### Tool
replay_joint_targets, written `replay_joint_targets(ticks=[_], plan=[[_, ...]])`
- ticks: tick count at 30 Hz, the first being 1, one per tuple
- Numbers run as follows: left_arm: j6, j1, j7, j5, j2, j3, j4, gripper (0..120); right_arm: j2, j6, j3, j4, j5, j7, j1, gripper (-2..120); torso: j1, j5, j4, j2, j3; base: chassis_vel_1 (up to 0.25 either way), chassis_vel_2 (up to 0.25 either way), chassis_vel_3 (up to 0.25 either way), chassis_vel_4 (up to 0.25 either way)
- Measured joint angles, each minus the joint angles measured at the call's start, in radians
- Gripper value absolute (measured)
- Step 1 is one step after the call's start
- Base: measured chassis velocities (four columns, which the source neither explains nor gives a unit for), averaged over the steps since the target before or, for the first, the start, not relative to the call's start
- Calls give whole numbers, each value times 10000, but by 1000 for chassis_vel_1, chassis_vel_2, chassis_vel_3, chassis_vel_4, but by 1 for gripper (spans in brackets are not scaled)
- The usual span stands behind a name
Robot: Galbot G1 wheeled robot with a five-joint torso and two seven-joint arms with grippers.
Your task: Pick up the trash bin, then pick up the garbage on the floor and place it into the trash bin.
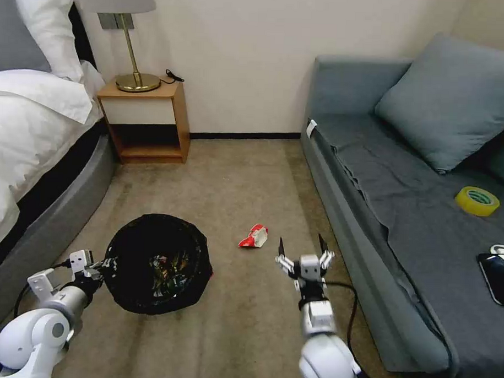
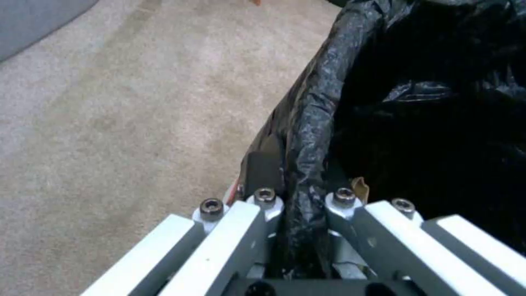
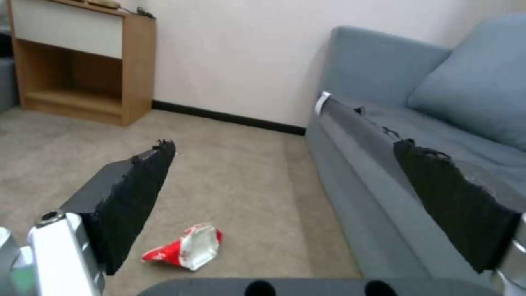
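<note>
The trash bin [image 1: 157, 263], round and lined with a crinkled black bag, is at the lower left of the head view with some litter inside. My left gripper [image 1: 103, 267] is shut on its rim; the left wrist view shows the black bag rim [image 2: 310, 135] pinched between the fingers. The garbage on the carpet is a red-white crumpled wrapper [image 1: 254, 236], also in the right wrist view as a wrapper [image 3: 186, 248]. My right gripper [image 1: 304, 250] hangs open a little to the right of and nearer than the wrapper, with nothing between its fingers [image 3: 131, 197].
A grey sofa [image 1: 373, 176] runs along the right, with a yellow tape roll [image 1: 477, 201] and a black phone [image 1: 497, 275] on its seat. A bed [image 1: 38, 165] is on the left, a wooden nightstand [image 1: 147, 119] with a lamp at the back. Open carpet lies between.
</note>
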Motion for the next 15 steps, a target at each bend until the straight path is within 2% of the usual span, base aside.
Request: replay_joint_targets(ticks=[6,15], plan=[[0,40,-10,17,-66,2,-94,3,102,359,414,336,-351,-258,-735,100,-1,-1,2,0,0,0,0,0,0],[-5,54,-25,-64,17,-63,-122,3,116,335,335,613,-708,-299,-1250,100,0,-1,1,0,0,0,0,0,0]])
